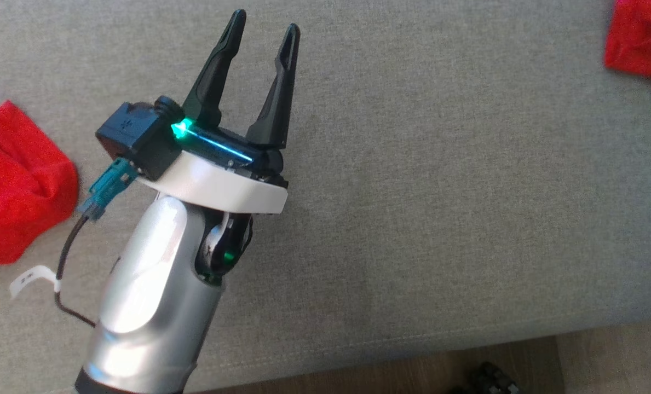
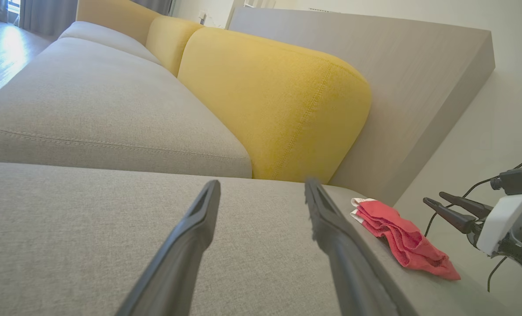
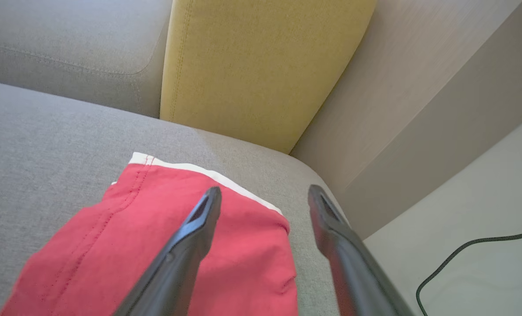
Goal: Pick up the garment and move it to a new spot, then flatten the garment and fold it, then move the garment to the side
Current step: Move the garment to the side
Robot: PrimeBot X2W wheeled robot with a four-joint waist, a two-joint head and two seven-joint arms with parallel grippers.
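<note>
- The red garment (image 3: 89, 245), white along one hem, lies in loose layers on the grey seat cushion (image 1: 467, 191), in the lower half of the right wrist view and the upper right corner of the head view.
- The right gripper (image 3: 263, 193) hangs over it, fingers apart, holding nothing.
- The left gripper (image 1: 265, 22), left of centre in the head view, is likewise spread over bare cushion.
- A second red cloth (image 1: 18, 180) lies at the head view's left edge.

A yellow cushion (image 2: 282, 109) stands upright behind the grey sofa seat (image 2: 89, 228).
</note>
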